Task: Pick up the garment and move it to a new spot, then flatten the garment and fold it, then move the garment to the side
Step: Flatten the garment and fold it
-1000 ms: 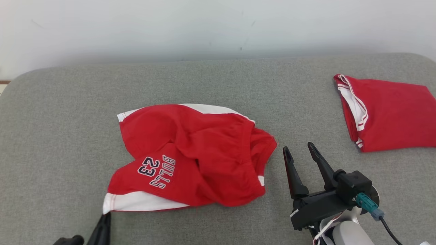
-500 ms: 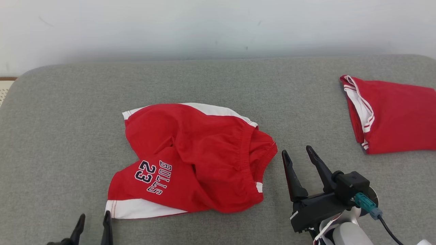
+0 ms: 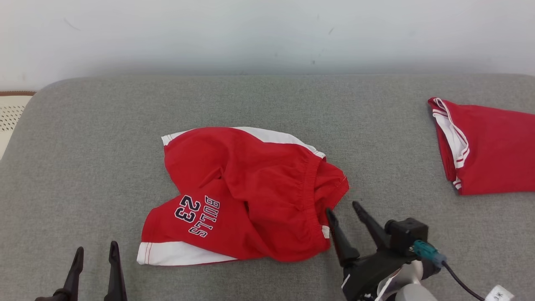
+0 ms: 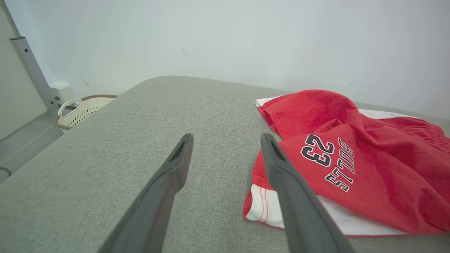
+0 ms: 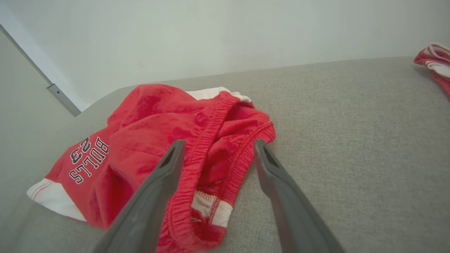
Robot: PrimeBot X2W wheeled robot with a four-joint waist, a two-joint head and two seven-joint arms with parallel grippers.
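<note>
Crumpled red-and-white fabric shorts (image 3: 250,188) lie centre; the left gripper (image 3: 96,251), near left, is wide open and empty. The right gripper (image 3: 343,209), at their right edge, is likewise.

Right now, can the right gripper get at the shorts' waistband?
Probably yes. The right gripper is open and sits at the edge of the shorts, fingers pointing along the waistband. Nothing lies between them, so a short advance should do it.

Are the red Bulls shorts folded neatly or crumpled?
Crumpled: the shorts lie bunched and wrinkled, the waistband rumpled, the printed leg lapping unevenly over the rest.
</note>
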